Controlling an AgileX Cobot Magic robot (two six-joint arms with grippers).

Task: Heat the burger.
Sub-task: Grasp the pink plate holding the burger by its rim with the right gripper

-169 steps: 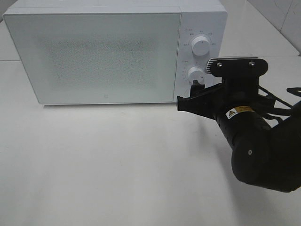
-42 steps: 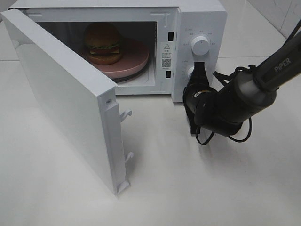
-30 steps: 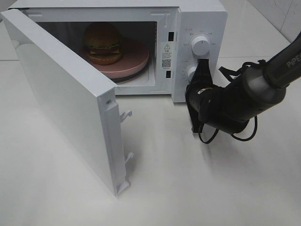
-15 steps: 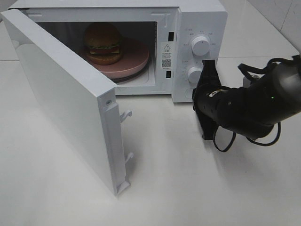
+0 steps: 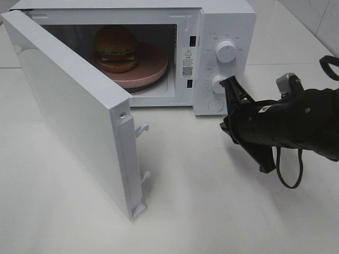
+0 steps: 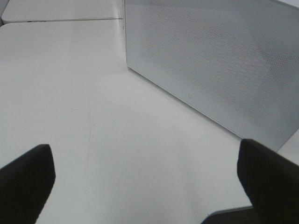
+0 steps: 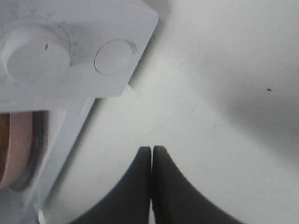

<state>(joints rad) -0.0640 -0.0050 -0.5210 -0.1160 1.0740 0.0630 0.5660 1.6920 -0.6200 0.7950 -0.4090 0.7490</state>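
The burger (image 5: 116, 48) sits on a round pink plate (image 5: 153, 66) inside the white microwave (image 5: 225, 21), whose door (image 5: 74, 106) stands wide open to the left. My right gripper (image 5: 231, 81) is shut with nothing in it. Its tips hover just in front of the control panel, beside the lower knob (image 5: 217, 83). The right wrist view shows the shut fingertips (image 7: 152, 149) a short way from the round door button (image 7: 113, 57) and a knob (image 7: 32, 58). My left gripper (image 6: 145, 149) is open and empty, facing the door's outer face (image 6: 210, 60).
The open door juts out over the left half of the white table (image 5: 212, 211), with its latch hooks (image 5: 142, 128) at the free edge. The upper knob (image 5: 226, 51) is above the lower one. A cable loop (image 5: 288, 177) hangs under the right arm.
The door, shut several seconds ago, now stands open. Over the last second my right arm has drawn back to the right and turned, its shut tips staying by the lower knob.
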